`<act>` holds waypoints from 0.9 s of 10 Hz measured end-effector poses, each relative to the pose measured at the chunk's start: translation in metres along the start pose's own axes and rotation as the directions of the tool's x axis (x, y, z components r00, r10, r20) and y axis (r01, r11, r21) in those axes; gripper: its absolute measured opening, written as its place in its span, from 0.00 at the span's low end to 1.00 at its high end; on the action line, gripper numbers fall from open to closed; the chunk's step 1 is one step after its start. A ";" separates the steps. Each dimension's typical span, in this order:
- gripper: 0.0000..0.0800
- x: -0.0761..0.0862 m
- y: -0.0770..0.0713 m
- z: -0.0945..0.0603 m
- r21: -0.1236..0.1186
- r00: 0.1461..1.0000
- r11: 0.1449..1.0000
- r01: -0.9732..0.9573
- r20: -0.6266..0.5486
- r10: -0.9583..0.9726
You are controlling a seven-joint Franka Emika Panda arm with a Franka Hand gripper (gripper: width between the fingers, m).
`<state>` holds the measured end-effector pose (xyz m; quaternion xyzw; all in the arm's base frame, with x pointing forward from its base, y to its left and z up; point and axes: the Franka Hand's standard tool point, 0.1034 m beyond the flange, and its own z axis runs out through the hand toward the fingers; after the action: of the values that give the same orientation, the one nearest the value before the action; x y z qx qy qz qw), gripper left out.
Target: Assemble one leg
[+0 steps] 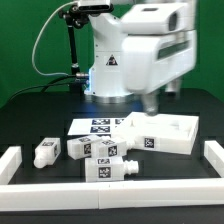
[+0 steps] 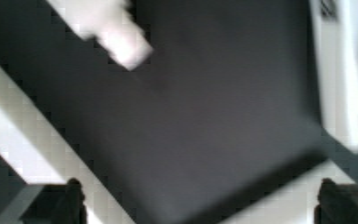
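Several legs lie on the black table at the front in the exterior view: one [image 1: 45, 152] at the exterior view's left, two [image 1: 78, 148] [image 1: 105, 150] side by side, and one [image 1: 110, 169] nearest the front. My gripper [image 1: 150, 102] hangs above the table beside them, in front of the white tray-shaped part [image 1: 168, 132]. In the blurred wrist view the gripper [image 2: 197, 205] is open and empty, with dark fingertips [image 2: 51, 205] far apart. A blurred white piece [image 2: 108, 32], probably a leg, lies well ahead of the jaws.
The marker board [image 1: 100, 125] lies behind the legs. White rails bound the table at the exterior view's left [image 1: 10, 165], right [image 1: 214, 160] and front [image 1: 110, 196]. The robot base [image 1: 105, 70] stands at the back. Blurred white bands [image 2: 16, 130] cross the wrist view.
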<state>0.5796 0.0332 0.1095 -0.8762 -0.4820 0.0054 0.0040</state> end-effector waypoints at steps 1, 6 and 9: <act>0.81 -0.019 0.022 0.009 -0.009 1.000 1.000 0.026 0.006 -0.026; 0.81 -0.055 0.046 0.054 0.013 0.999 0.999 0.050 -0.010 -0.050; 0.81 -0.065 0.048 0.071 0.002 0.997 0.997 0.080 -0.015 -0.080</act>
<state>0.5849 -0.0473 0.0379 -0.8561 -0.5168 -0.0005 0.0088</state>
